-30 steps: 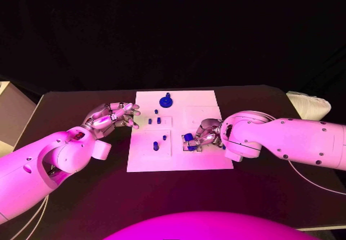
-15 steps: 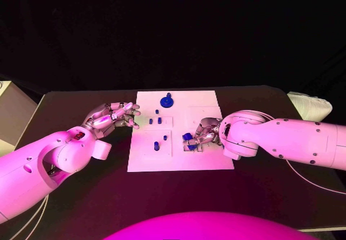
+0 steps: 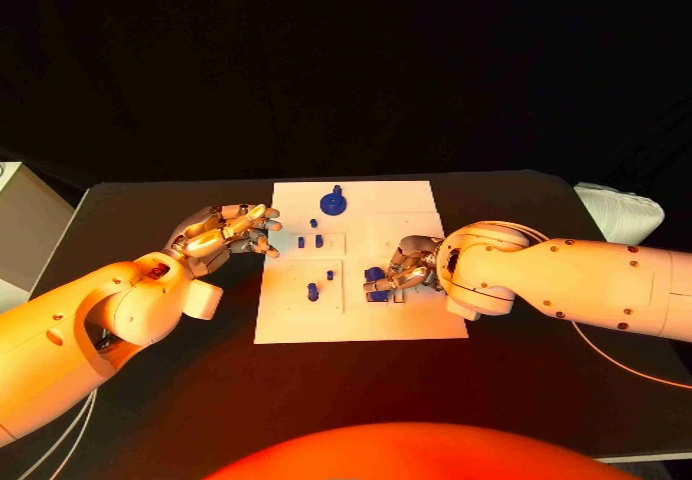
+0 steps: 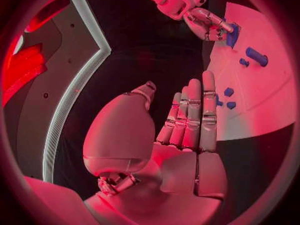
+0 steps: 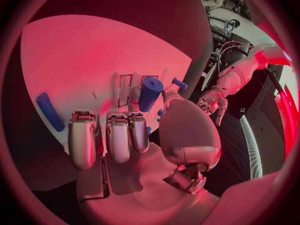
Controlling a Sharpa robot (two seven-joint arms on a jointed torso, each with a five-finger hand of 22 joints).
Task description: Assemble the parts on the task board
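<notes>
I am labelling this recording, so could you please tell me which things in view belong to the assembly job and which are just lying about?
Belonging to the job:
task board
round blue part at the board's far end
blue cylinder at the right hand's fingertips
small blue pegs
right hand
left hand

Just lying about:
white bundle at the table's right edge
black table

A robot lab or demo booth; black-draped table [image 3: 173,200], dark backdrop, white task board [image 3: 361,320]
</notes>
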